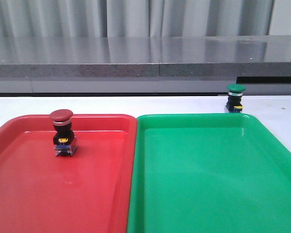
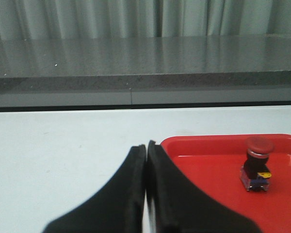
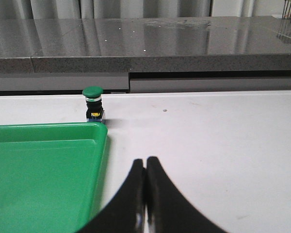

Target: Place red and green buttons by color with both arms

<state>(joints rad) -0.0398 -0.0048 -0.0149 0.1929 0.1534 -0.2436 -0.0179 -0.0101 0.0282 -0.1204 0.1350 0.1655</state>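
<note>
Red mushroom-capped button [image 1: 63, 132] upright in glossy red tray [image 1: 102, 194], green button [image 1: 235, 98] beyond green tray [image 1: 208, 184]

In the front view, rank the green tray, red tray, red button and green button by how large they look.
1. green tray and red tray: look alike, both cropped, so unranked.
2. red button.
3. green button: smallest, though it stands farther back, so true size is unsure.
</note>
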